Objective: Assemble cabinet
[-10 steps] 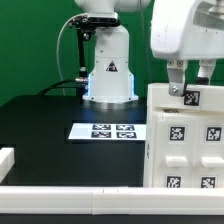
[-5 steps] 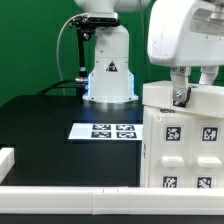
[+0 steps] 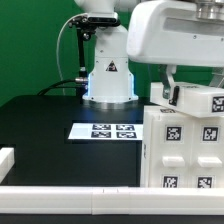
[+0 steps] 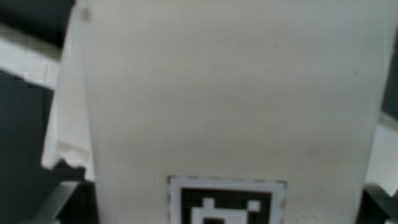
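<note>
Open table (image 3: 40,120) left, cabinet (image 3: 185,145) blocking right

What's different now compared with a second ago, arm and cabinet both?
The arm's wrist and gripper turned in place. The white block in its grasp, on top of the cabinet, turned flat with it: the top edge, level a second ago, now slopes, and the top tag has shifted toward the exterior view's right. Nothing was let go. The marker board and the robot base stayed put.

The gripper (image 3: 172,88) has turned in place, apparently turning the cabinet (image 3: 185,140) piece it clasps.
</note>
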Controlling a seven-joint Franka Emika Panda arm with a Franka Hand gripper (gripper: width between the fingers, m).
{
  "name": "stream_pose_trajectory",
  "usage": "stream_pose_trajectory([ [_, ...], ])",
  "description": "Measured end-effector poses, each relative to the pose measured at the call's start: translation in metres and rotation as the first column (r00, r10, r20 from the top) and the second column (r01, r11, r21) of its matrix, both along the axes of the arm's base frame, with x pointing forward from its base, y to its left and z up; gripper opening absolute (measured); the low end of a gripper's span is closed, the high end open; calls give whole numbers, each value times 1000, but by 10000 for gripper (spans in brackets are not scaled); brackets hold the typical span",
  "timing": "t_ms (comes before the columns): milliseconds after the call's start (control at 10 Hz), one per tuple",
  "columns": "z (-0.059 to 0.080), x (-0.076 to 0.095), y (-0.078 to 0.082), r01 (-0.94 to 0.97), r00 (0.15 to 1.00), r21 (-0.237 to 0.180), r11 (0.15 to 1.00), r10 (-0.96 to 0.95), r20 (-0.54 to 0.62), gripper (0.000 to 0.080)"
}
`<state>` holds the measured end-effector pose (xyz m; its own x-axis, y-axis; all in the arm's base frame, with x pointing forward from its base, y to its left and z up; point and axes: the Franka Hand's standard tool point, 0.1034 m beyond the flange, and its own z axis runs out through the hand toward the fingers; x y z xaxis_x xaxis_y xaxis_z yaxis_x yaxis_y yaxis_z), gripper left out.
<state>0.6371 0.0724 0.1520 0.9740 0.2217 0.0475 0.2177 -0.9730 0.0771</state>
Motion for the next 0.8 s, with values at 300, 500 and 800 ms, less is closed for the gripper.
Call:
stream_pose_trajectory([
  [300, 1, 2, 0, 404, 914, 48, 914, -405, 20, 555],
  [500, 1, 5, 0, 478, 876, 72, 875, -481, 32, 557],
  [800, -1, 0, -1, 696, 715, 75, 714, -699, 7, 557],
])
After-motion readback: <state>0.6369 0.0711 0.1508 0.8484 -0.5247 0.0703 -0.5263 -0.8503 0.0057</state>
